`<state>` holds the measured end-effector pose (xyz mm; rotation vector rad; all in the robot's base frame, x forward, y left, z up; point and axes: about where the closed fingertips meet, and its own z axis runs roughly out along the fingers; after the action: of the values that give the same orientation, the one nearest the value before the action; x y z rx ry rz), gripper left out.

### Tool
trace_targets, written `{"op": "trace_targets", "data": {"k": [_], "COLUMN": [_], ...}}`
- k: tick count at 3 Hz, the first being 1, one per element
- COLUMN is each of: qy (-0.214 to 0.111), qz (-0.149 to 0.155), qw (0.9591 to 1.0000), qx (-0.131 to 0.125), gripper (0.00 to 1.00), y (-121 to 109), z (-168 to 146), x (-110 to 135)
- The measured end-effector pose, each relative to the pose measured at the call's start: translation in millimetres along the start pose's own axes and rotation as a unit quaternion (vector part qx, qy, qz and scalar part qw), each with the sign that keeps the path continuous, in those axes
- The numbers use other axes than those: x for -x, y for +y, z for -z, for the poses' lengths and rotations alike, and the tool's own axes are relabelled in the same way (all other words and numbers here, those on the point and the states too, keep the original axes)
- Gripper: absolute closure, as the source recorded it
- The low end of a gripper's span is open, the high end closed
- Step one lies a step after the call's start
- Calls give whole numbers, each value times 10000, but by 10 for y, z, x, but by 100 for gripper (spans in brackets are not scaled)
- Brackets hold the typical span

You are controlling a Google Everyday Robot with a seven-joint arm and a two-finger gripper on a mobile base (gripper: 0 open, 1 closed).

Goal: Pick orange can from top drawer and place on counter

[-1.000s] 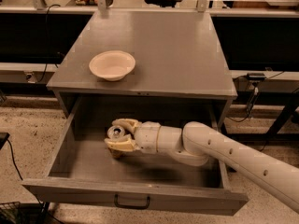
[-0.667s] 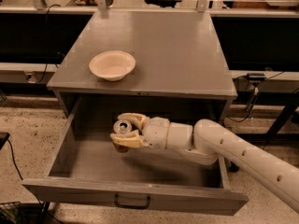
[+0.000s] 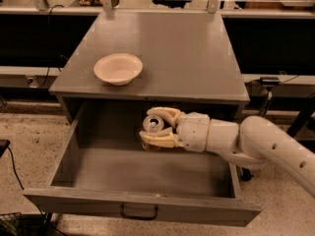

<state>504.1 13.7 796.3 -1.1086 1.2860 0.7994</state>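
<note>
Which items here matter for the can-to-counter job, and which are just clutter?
In the job:
- orange can, clamped in the hand
- hand, over the open top drawer
- counter, the drop-off surface

Lying about:
- cream bowl, on the counter's left front part

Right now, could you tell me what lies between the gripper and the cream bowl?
Only the counter's front edge and bare top, in the camera view; the gripper is shut on the orange can inside the top drawer.
</note>
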Motion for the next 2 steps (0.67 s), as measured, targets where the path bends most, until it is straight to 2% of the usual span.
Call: {"op": "trace_targets", "data": {"k": [1,2], "qy": [70,-94], "qz": [82,244], "qw": [9999,9990], "qx": [43,358], "gripper": [100,100], "y": [-188,-485], "z": [299,591], "x": [158,434]}}
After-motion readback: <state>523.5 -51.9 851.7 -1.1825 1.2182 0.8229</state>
